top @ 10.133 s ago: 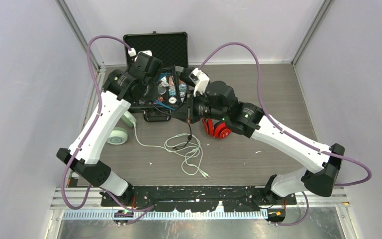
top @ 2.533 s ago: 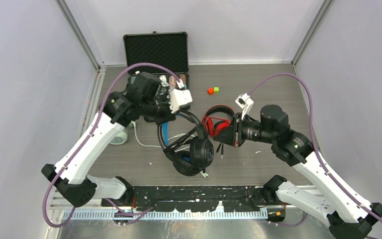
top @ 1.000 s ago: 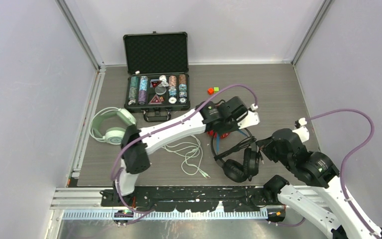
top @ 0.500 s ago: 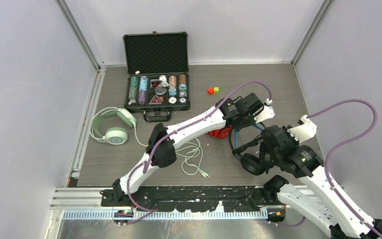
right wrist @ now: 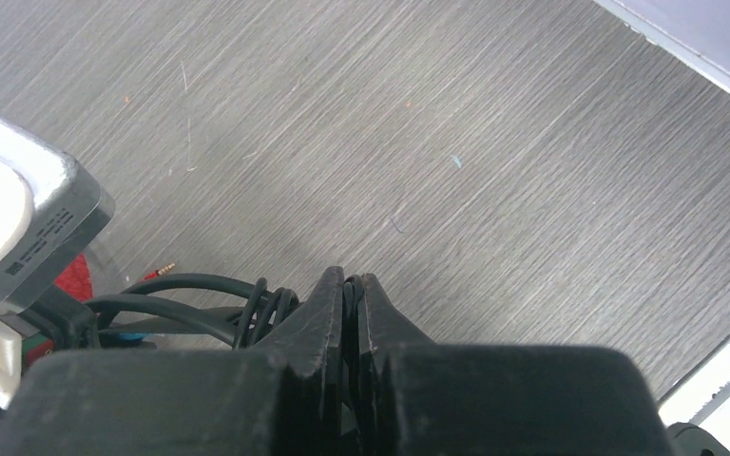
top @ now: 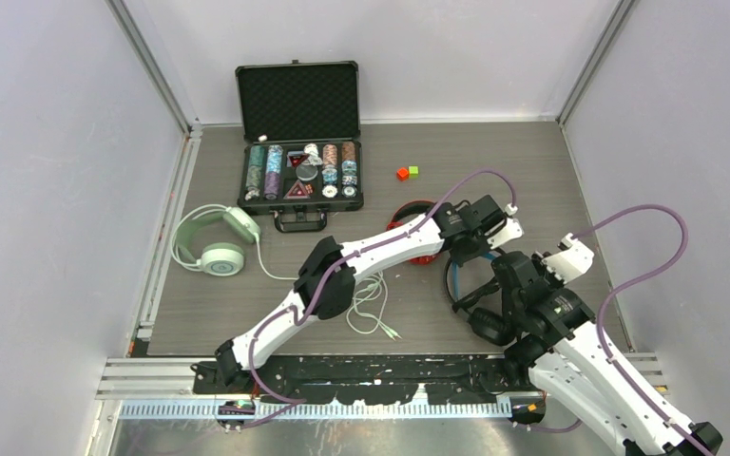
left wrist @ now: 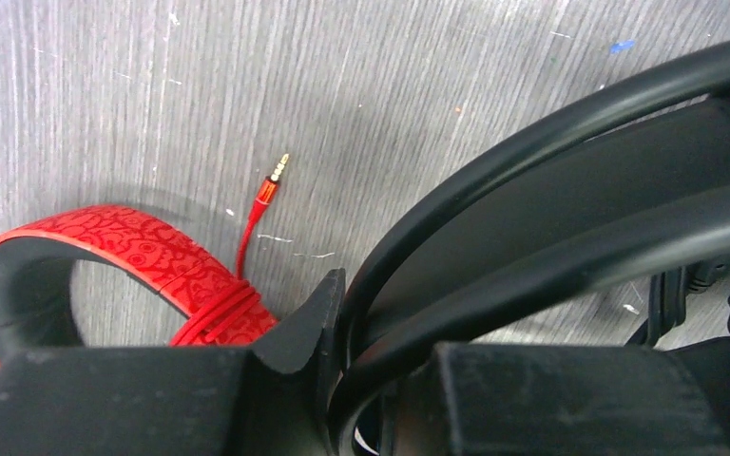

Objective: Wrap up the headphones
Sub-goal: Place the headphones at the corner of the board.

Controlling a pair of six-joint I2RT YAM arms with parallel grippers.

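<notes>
Top external: black headphones (top: pixel 488 323) sit at four o'clock on the table (top: pixel 494 161), with the red headphones (top: pixel 422 256) at their ten o'clock. Left wrist: left gripper (left wrist: pixel 361 332) is clamped on the black headband. Right wrist: right gripper (right wrist: pixel 347 285) pinches the black cable (right wrist: pixel 200 285). Judged best: hold the cable taut and lay each turn snugly around the headband.

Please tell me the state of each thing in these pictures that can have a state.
Case, open.
Red headphones, lying free, cable wound around headband.
Mint headphones, lying free, cable loose.
Black headphones, held by both tools.
Left tool, shut on black headphones' headband.
Right tool, shut on black cable.
</notes>
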